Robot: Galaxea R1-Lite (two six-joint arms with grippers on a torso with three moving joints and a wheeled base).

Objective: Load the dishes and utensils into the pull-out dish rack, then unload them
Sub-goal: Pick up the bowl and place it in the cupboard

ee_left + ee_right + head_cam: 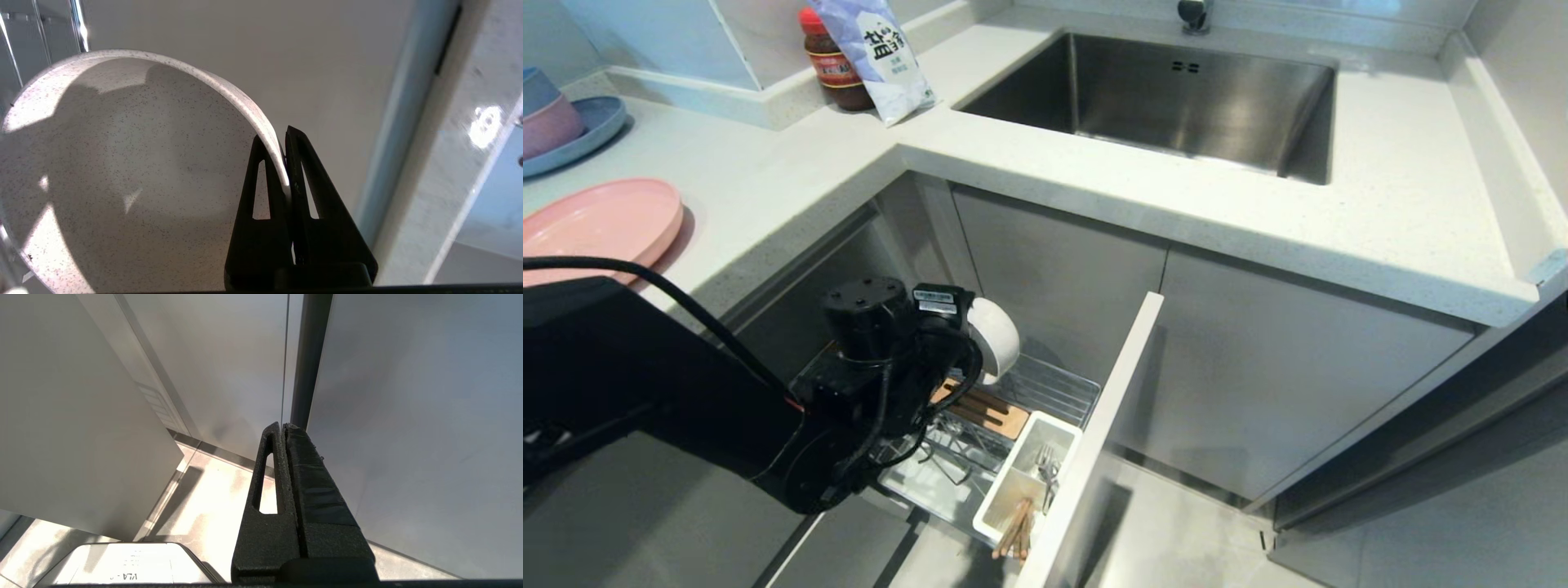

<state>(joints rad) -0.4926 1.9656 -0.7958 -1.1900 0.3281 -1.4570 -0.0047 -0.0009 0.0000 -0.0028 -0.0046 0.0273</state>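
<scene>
**Left fingers clamped on the speckled bowl above the rack**

Nearest me, at the lower centre of the head view, the chopsticks stand in the front compartment of the white cutlery holder, and the fork sits in the compartment behind them. The holder is inside the pull-out dish rack, against its pale panel front. The slotted wooden strip lies beside it.

Just left of centre, my left gripper holds the cream speckled bowl above the rack; in the wrist view its fingers pinch the bowl's rim, one inside, one outside. The bowl is tilted on edge.

My right gripper hangs by the cabinet fronts, fingers pressed together, holding nothing.

At the far left, the pink plate rests on the desk. Upper left, stacked bowls sit on a blue plate. The sink is at top centre.
</scene>
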